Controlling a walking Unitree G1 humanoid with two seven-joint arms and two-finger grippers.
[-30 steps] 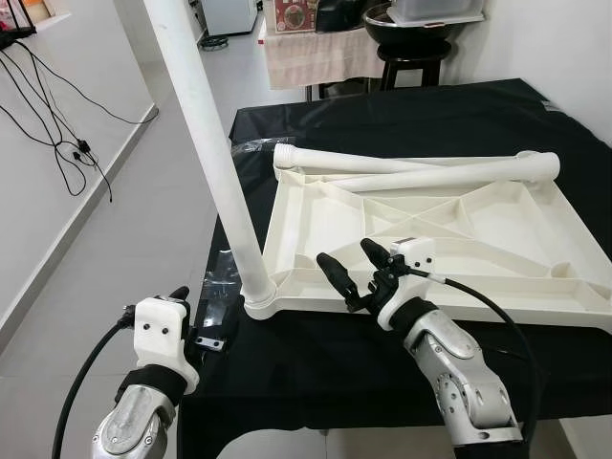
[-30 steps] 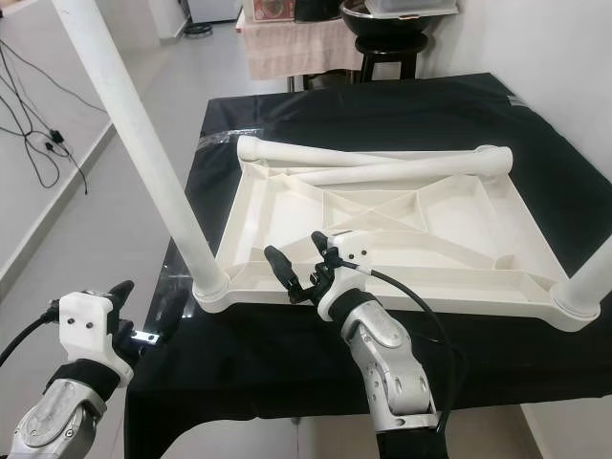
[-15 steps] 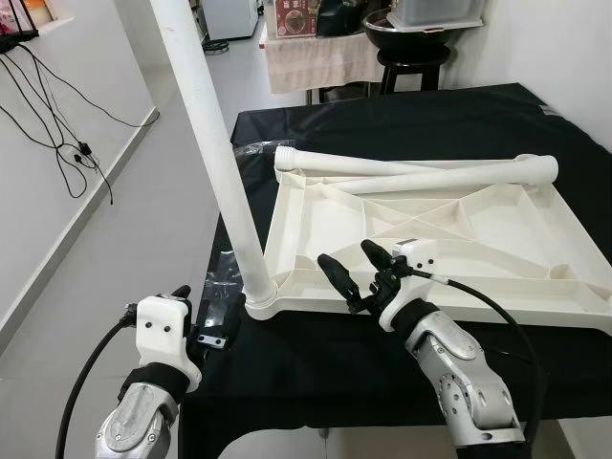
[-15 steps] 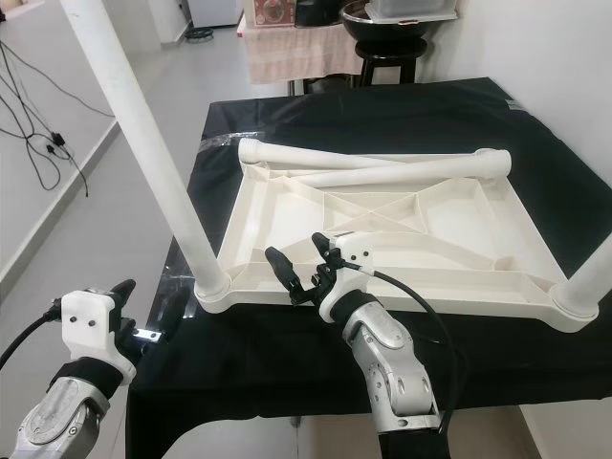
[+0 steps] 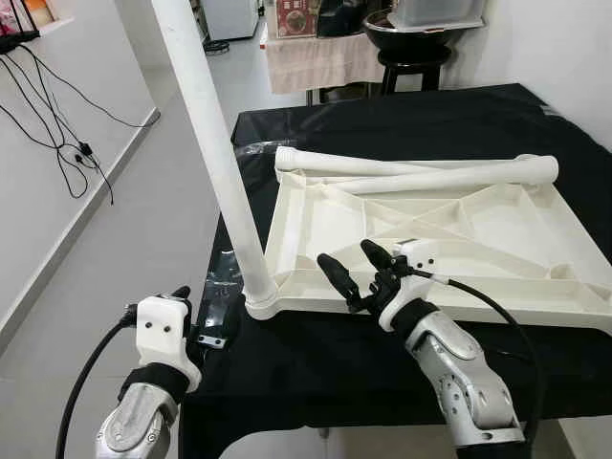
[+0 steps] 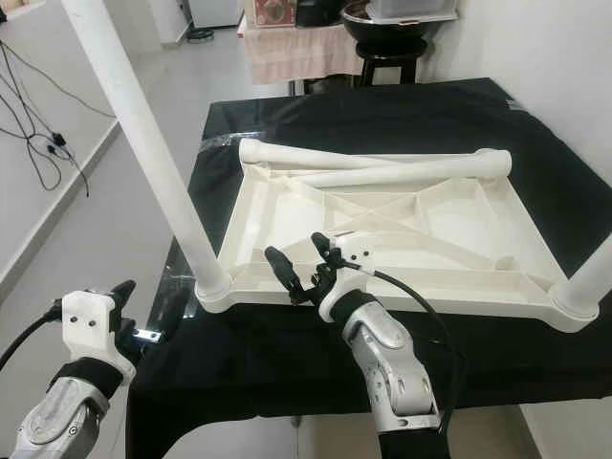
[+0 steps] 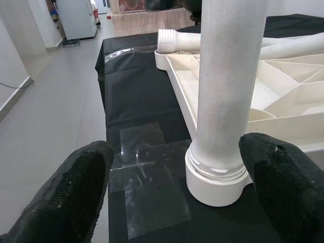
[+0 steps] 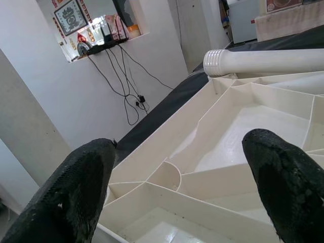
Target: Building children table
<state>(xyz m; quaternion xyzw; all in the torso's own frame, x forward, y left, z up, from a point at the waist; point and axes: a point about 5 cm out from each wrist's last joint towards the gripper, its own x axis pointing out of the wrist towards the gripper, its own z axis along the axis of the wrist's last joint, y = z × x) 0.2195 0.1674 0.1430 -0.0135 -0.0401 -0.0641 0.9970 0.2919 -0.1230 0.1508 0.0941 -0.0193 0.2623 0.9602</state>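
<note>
One white tabletop (image 5: pixel 459 239) lies upside down on the black-covered table (image 5: pixel 316 354). Two legs stand in its near corners, one upright leg (image 5: pixel 215 163) at the robot's left and another (image 6: pixel 588 282) at the right, and what looks like two loose legs (image 5: pixel 421 172) lie along its far edge, though they overlap and the count is uncertain. The right gripper (image 5: pixel 352 271) hovers over the tabletop's near rim, fingers spread wide and holding nothing. The left gripper (image 7: pixel 172 182), low at the table's left edge, faces the upright leg's base with fingers wide apart, also empty.
</note>
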